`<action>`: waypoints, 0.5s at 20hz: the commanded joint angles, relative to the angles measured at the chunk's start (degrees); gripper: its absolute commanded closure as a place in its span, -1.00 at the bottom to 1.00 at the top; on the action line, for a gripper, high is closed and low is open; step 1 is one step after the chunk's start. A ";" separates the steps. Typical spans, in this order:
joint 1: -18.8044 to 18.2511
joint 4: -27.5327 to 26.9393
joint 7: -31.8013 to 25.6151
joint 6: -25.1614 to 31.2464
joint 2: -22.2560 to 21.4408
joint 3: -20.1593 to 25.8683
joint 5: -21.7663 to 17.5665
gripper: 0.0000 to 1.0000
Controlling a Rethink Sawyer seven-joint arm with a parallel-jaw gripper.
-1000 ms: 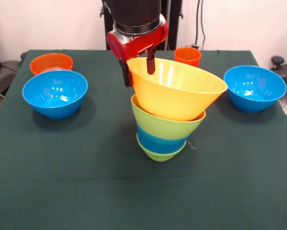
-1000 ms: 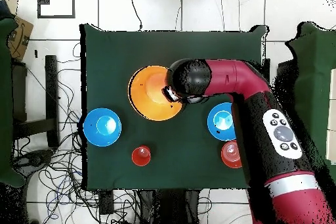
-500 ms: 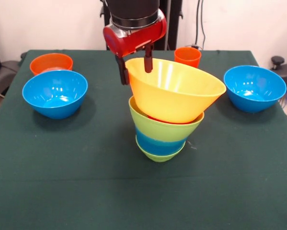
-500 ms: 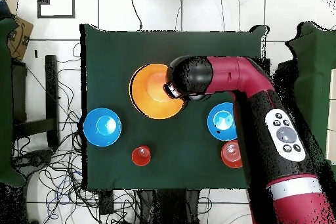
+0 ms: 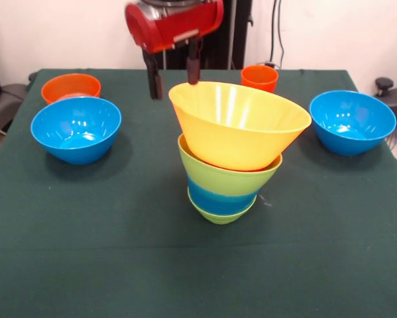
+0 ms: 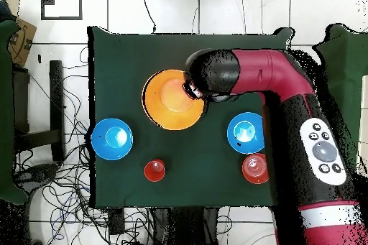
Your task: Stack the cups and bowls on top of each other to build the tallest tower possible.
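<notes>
Yellow bowl [image 5: 241, 126] is seated tilted on the tower [image 5: 226, 185], unsupported. Gripper [image 5: 171, 73] is held at its 10 o'clock, fingers [image 5: 153, 83] spread and empty (rim cleared).

Tower [image 5: 231, 165] stands frame centre: tilted yellow bowl [image 5: 241, 122] atop lime, blue, green. Blue bowls [image 5: 75, 128] left and right; orange bowl [image 5: 70, 86] upper left; orange cup [image 5: 260, 77] top centre.
</notes>
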 commanded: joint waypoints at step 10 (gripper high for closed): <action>0.65 -4.63 -2.71 12.44 -4.48 -0.47 -0.93 -1.00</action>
